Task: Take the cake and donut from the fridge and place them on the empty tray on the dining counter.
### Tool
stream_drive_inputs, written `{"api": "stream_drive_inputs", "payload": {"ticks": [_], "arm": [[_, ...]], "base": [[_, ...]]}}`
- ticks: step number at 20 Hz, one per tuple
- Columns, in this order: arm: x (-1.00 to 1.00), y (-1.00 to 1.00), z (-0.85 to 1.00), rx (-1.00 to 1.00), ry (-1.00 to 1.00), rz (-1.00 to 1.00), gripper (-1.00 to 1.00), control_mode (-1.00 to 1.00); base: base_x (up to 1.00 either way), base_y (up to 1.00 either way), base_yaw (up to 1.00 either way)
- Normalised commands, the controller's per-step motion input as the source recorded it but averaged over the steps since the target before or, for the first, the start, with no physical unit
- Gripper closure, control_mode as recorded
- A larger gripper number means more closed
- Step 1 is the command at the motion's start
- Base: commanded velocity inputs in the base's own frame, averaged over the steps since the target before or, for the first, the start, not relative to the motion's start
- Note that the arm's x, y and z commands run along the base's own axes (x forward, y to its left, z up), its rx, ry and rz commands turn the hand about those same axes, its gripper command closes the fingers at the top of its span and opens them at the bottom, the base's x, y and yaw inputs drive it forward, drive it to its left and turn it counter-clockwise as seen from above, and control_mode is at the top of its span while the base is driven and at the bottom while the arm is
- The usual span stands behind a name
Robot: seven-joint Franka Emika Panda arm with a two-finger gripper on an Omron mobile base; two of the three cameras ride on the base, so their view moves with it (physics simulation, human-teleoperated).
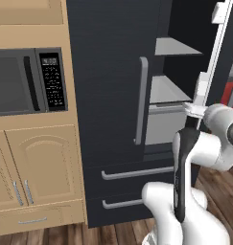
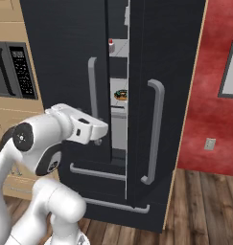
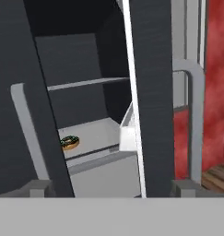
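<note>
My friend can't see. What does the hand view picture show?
A chocolate donut sits on a light grey shelf inside the black fridge, seen through its partly open doors. A grey door handle and red wall are at right.

One fridge (image 2: pixel 65 57) has two doors and two long upright bar handles (image 2: pixel 156 129), with two drawer handles (image 1: pixel 137 172) below. One donut (image 2: pixel 121 94) lies on a shelf. One cake (image 2: pixel 111 46) sits higher. One microwave (image 1: pixel 27 81) stands left.

Fridge ajar, pastries on its shelves

The black fridge (image 2: pixel 65 52) stands with its right door partly open; the glazed donut (image 3: pixel 69 142) lies flat on a grey shelf, the white cake (image 2: pixel 111 46) one shelf higher.
</note>
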Motion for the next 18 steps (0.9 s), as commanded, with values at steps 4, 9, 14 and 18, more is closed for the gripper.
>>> {"api": "stream_drive_inputs", "payload": {"ticks": [4,9,14,18], "arm": [[0.85,0.29,-0.03,-0.24,-0.02,-0.08,-1.0,-1.0],[0.78,-0.04,-0.13,-0.16,0.0,-0.1,-1.0,-1.0],[0.71,-0.11,-0.18,-0.05,0.0,-0.07,-1.0,-1.0],[0.52,-0.31,-0.1,0.0,0.0,-0.02,-1.0,-1.0]], "base": [[0.0,0.0,0.0],[0.0,0.0,0.0],[0.0,0.0,0.0],[0.0,0.0,0.0]]}}
